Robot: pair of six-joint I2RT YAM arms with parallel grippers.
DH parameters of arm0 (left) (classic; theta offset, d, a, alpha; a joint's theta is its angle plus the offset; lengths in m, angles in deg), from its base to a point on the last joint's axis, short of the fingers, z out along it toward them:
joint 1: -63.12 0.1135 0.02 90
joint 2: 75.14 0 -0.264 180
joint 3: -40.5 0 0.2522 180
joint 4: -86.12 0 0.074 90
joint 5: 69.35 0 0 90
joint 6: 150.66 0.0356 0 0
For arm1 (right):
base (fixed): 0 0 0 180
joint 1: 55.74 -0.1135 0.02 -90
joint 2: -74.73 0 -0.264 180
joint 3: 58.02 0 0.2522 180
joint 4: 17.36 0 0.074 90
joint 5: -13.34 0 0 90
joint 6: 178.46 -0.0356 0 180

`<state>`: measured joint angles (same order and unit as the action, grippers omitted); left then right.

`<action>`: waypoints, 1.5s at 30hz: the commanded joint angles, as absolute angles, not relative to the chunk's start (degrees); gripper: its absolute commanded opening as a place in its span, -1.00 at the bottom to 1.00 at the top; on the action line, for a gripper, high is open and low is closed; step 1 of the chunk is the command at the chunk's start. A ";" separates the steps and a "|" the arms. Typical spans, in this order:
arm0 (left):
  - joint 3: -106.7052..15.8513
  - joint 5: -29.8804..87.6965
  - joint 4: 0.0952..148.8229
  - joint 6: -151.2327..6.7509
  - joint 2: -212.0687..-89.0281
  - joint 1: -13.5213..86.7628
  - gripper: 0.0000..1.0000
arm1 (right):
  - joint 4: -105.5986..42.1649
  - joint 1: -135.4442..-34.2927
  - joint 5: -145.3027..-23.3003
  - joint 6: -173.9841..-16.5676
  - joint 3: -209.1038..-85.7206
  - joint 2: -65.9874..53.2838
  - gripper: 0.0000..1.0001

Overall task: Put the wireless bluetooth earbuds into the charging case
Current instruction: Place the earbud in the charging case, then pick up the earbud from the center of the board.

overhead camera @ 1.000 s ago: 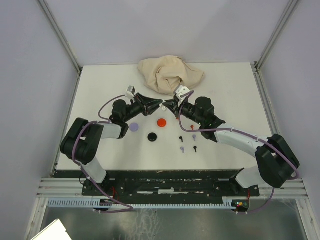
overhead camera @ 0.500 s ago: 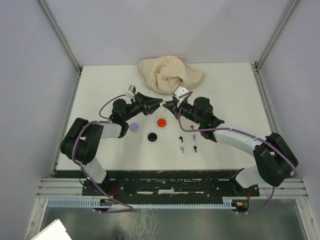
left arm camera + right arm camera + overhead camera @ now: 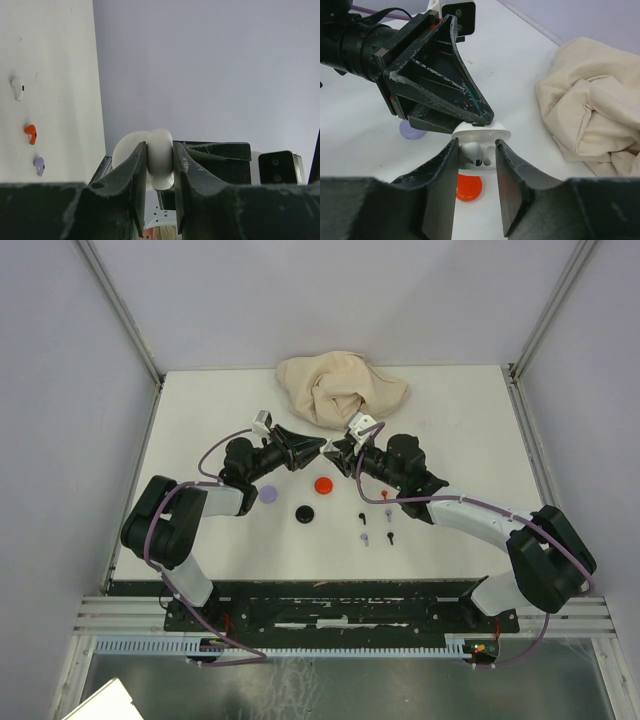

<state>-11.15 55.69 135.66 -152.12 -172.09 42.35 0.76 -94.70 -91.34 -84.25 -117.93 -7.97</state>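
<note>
My left gripper (image 3: 316,451) is shut on the white charging case (image 3: 160,160) and holds it above the table with the lid open. In the right wrist view the case (image 3: 481,134) has a white earbud (image 3: 476,157) sitting in one of its slots. My right gripper (image 3: 476,146) faces the case with its jaws apart on either side of that earbud, and the earbud is narrower than the gap. More earbuds lie on the table: a red one (image 3: 384,497), two lavender (image 3: 388,512) (image 3: 365,538) and two black (image 3: 362,517) (image 3: 391,536). The left wrist view shows another white earbud (image 3: 18,88) on the table.
A red disc (image 3: 322,485), a lavender disc (image 3: 267,494) and a black disc (image 3: 304,513) lie just below the two grippers. A crumpled beige cloth (image 3: 340,388) sits at the back of the table, close behind the grippers.
My right gripper's jaws have parted, and the white earbud now sits in the case. The left gripper and the case have stayed in place.
</note>
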 commanded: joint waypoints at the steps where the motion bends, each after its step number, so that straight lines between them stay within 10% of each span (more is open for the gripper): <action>1: -13.47 56.24 138.95 -153.83 -171.43 41.94 -0.94 | 2.17 -94.92 -93.29 -86.33 -119.22 -6.83 -0.08; 8: -12.85 56.37 140.89 -153.85 -173.10 42.03 -0.94 | 4.94 -94.86 -80.76 -92.44 -118.03 -1.26 0.32; 16: -11.46 57.22 144.63 -154.73 -175.44 42.43 -0.94 | -36.45 -90.12 -52.19 -107.68 -137.21 -4.37 0.50; 26: -11.19 59.93 144.07 -152.11 -174.52 43.61 -0.94 | -70.38 -84.20 -62.20 -103.74 -161.23 -30.02 0.47; 45: -10.95 62.48 143.71 -151.80 -174.23 44.17 -0.94 | -77.78 -81.15 -72.41 -105.43 -169.85 -44.15 0.34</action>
<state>-11.06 61.36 140.30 -152.91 -175.61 43.92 -75.61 -82.00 -69.55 -105.15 -167.37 -42.87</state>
